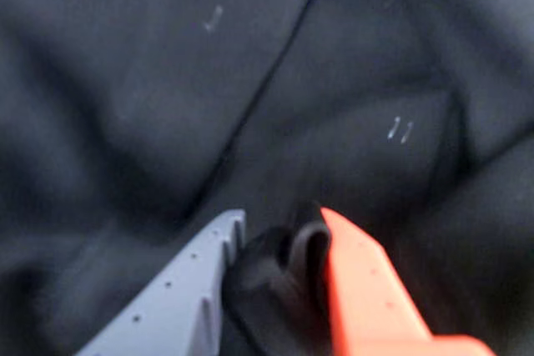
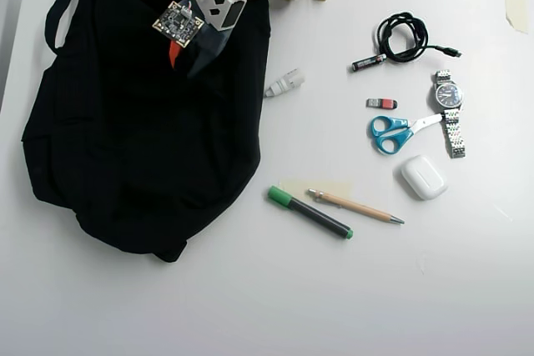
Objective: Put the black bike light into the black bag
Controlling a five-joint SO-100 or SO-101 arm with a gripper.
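The white bench [image 2: 250, 306] carries the black bag [image 2: 142, 147], whose dark folds fill the wrist view. Above the bag's upper part hangs the tool [image 1: 279, 223], its grey and orange fingers clamped on the black bike light [image 1: 279, 277]. On the bench lie scissors [image 2: 392, 132], a black-and-green marker [image 2: 309, 213] and a white earbud case [image 2: 424, 178].

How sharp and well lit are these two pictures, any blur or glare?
Wrist view: dim and soft, the black bag fills it with blurred folds; the end effector and the black bike light it holds are fairly clear. Overhead view: bright, even and sharp, faint shadows, no strong glare on the table.
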